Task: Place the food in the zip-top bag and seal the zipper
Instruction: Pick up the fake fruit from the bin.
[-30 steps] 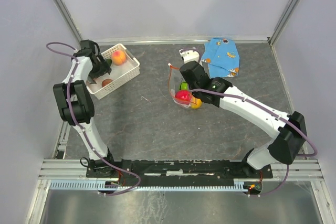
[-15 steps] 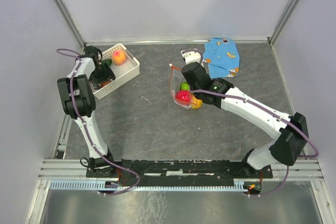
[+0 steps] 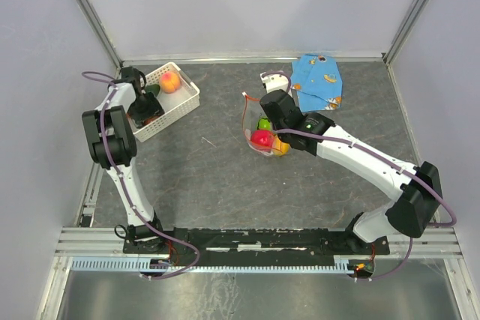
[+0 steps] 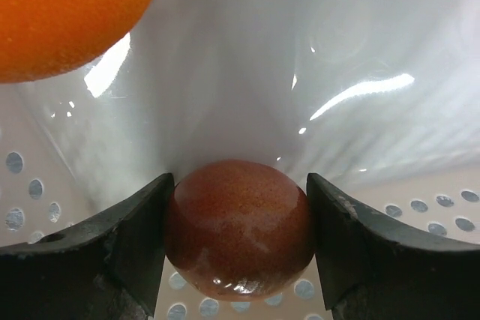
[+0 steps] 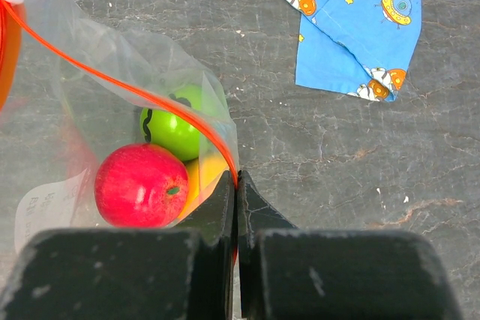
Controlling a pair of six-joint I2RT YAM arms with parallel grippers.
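My left gripper (image 3: 144, 112) is down in the white lattice basket (image 3: 185, 101), shut on a red-brown round fruit (image 4: 238, 234) with a finger touching each side. A peach-pink fruit (image 3: 171, 80) and a dark green fruit (image 3: 153, 89) also lie in the basket. My right gripper (image 5: 237, 179) is shut on the red-orange zipper strip (image 5: 112, 80) of the clear zip-top bag (image 3: 251, 127), holding its mouth open. Inside the bag are a red fruit (image 5: 140, 185), a bright green striped fruit (image 5: 171, 124) and a yellow fruit (image 5: 201, 174).
A blue patterned cloth (image 3: 316, 80) lies at the back right, also in the right wrist view (image 5: 360, 28). A small white part of my right wrist sits just behind the bag. The basket's white wall (image 4: 300, 73) stands close in front of the held fruit. Frame posts rise at both back corners.
My left gripper has dropped from the basket's far-left corner down onto the red-brown fruit and closed around it. The right arm and the bag have barely moved.
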